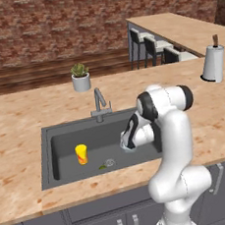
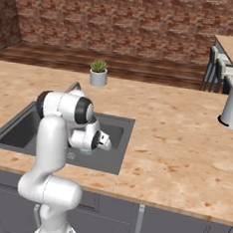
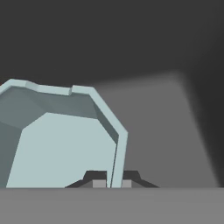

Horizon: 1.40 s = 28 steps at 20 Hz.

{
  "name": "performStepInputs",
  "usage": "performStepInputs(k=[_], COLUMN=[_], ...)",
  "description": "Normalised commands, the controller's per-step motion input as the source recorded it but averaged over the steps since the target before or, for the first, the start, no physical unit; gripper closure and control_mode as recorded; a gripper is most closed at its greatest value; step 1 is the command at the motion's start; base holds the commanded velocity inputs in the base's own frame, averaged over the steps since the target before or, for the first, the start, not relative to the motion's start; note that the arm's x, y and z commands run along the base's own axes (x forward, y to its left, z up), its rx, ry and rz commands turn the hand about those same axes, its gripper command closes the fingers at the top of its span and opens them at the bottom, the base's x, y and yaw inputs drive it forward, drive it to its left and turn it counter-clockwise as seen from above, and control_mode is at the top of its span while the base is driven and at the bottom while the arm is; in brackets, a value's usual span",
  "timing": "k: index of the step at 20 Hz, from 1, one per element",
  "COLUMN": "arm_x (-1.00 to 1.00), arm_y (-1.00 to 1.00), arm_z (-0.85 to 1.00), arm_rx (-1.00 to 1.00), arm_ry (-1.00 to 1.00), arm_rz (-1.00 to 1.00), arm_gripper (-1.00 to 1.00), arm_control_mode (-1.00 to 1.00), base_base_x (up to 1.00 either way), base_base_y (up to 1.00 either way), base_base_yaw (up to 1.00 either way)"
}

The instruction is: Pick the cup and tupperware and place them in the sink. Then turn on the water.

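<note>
Gripper (image 3: 111, 184) nearly closed, its two fingertips pinching the thin side wall of the tupperware (image 3: 61, 144), one tip inside the rim and one outside. Tupperware held over the dark basin of the sink (image 1: 53, 141), right of centre, at the end of the arm. Cup (image 1: 81, 154) stands upright on the sink floor, left of the drain, well apart from the gripper.

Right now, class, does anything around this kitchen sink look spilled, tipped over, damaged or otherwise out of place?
Nothing stands out. The yellow cup stands upright in the sink, the gripper is shut on the rim of the pale blue tupperware low over the basin, and the potted plant and paper-towel roll stand upright on the counter.
</note>
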Motion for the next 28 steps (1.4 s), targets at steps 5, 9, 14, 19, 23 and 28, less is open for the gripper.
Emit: performStepInputs(k=[5, 9, 14, 19, 23, 28], arm_x=[0.06, 0.11, 0.15, 0.09, 0.08, 0.09], arm_y=[0.00, 0.00, 0.00, 0.00, 0.00, 0.00], arm_z=[-0.38, -0.36, -0.27, -0.28, -0.24, -0.18], arm_rx=[0.00, 0.00, 0.00, 0.00, 0.00, 0.00], arm_ry=[0.00, 0.00, 0.00, 0.00, 0.00, 0.00], arm_rz=[0.00, 0.00, 0.00, 0.00, 0.00, 0.00], arm_gripper=[1.00, 1.00, 1.00, 1.00, 1.00, 1.00], arm_control_mode=[-1.00, -1.00, -1.00, -1.00, -1.00, -1.00], base_base_x=[0.00, 0.00, 0.00, 0.00, 0.00, 0.00], base_base_y=[0.00, 0.00, 0.00, 0.00, 0.00, 0.00], base_base_yaw=[0.00, 0.00, 0.00, 0.00, 0.00, 0.00])
